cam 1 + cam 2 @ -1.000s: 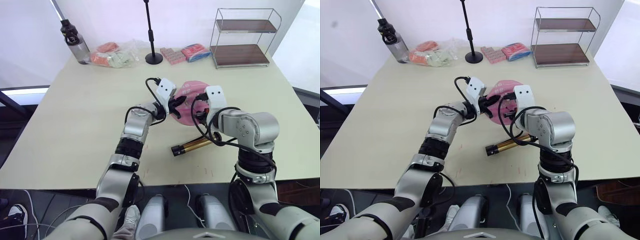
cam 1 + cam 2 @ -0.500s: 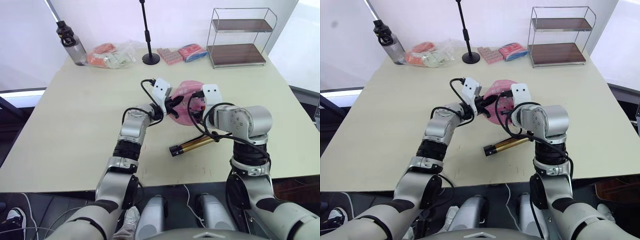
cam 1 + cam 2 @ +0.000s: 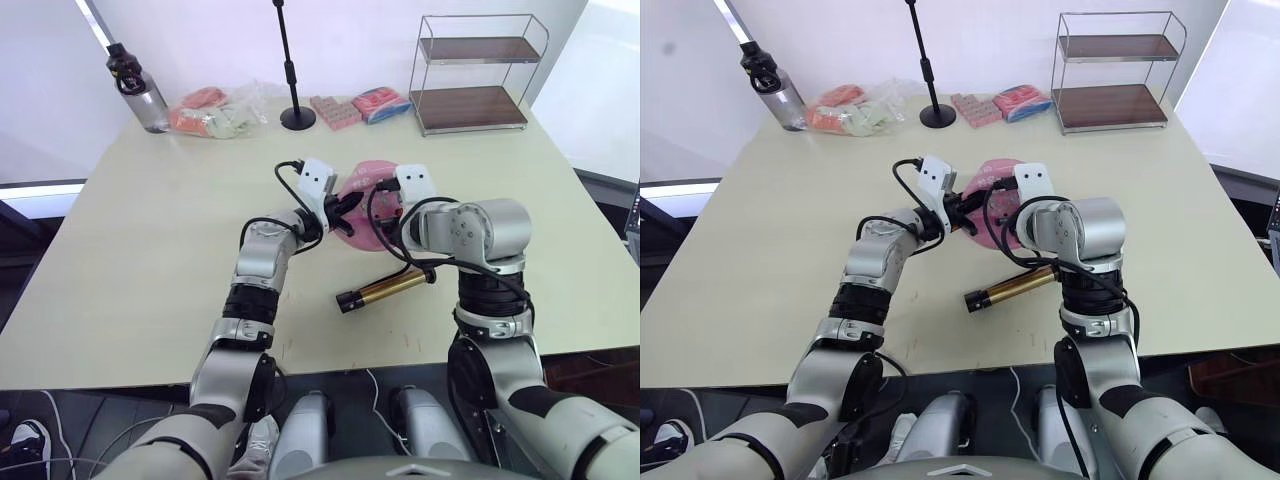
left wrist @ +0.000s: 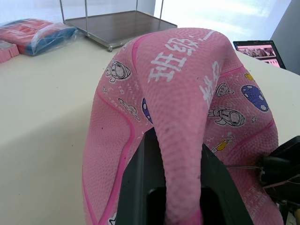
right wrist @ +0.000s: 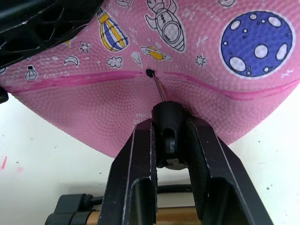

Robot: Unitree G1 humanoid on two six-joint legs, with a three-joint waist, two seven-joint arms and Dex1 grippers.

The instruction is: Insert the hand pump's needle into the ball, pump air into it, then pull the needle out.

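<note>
The pink ball (image 3: 362, 190) is held up squashed above mid-table, printed with small cartoons. My left gripper (image 4: 177, 146) is shut on a raised fold of the ball (image 4: 187, 93). My right gripper (image 5: 171, 126) is shut on the small black fitting of the needle (image 5: 157, 87), and the thin pin's tip meets the black valve hole (image 5: 150, 73). Both grippers face each other across the ball, the left gripper (image 3: 340, 208) on its left and the right gripper (image 3: 386, 218) on its right. The hand pump (image 3: 385, 289), with a gold barrel, lies on the table just in front of the ball.
At the table's far side stand a dark bottle (image 3: 131, 87), bagged packets (image 3: 215, 110), a black stand pole (image 3: 287, 60), pink packets (image 3: 355, 105) and a two-tier wire shelf (image 3: 470, 75). The pump's black hose (image 3: 378, 235) loops by my right wrist.
The head views have shifted a little. Both grippers keep their holds at the ball, with no clear move of the ball or the pump.
</note>
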